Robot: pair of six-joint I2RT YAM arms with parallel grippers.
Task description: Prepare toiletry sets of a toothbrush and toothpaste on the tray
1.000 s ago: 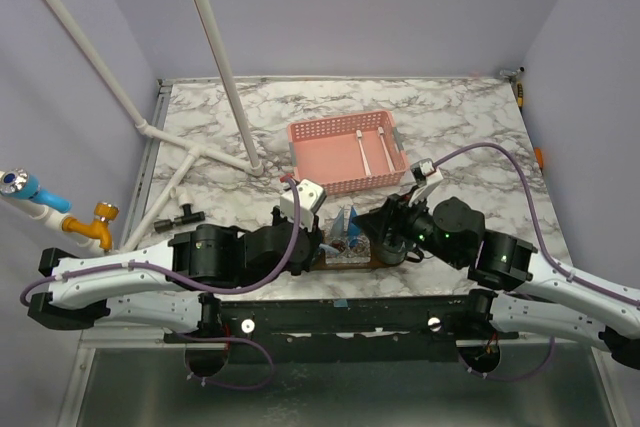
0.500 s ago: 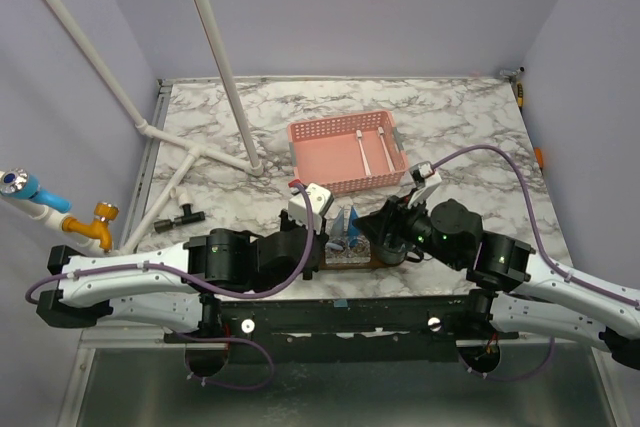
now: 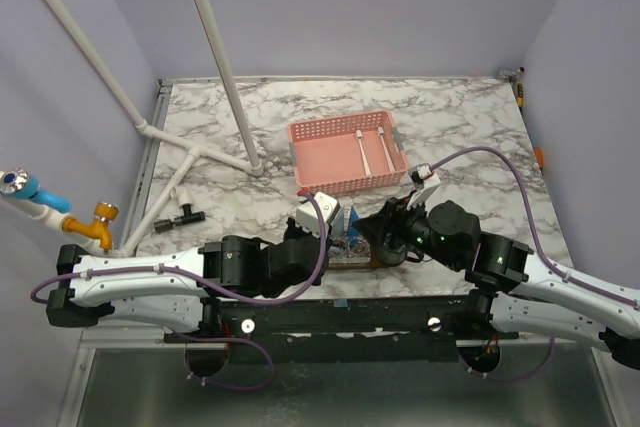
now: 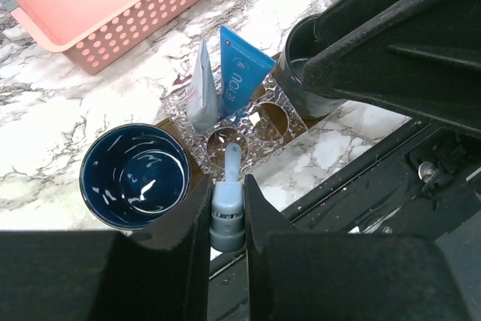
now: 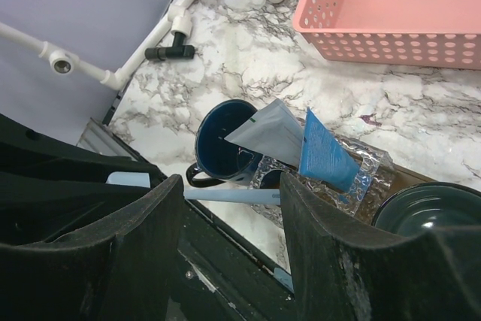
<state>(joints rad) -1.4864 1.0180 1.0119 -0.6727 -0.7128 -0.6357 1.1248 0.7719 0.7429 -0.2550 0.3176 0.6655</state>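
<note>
item: toiletry sets, part-assembled. two toothpaste tubes are seen standing in a clear holder on the tray, at the near edge of the desk. one toothbrush is clamped in the left tool, handle end aimed at the holder's near holes, not yet seated. two spare toothbrushes are left lying in the pink basket, far side. progress is judged at roughly half.

right tool: fingers apart, nothing held, just right of the holder.

room: tight. dark cups are set at the tray's left and right ends, and the desk edge lies close on the near side. open marble is found between tray and basket and out to both sides.
</note>
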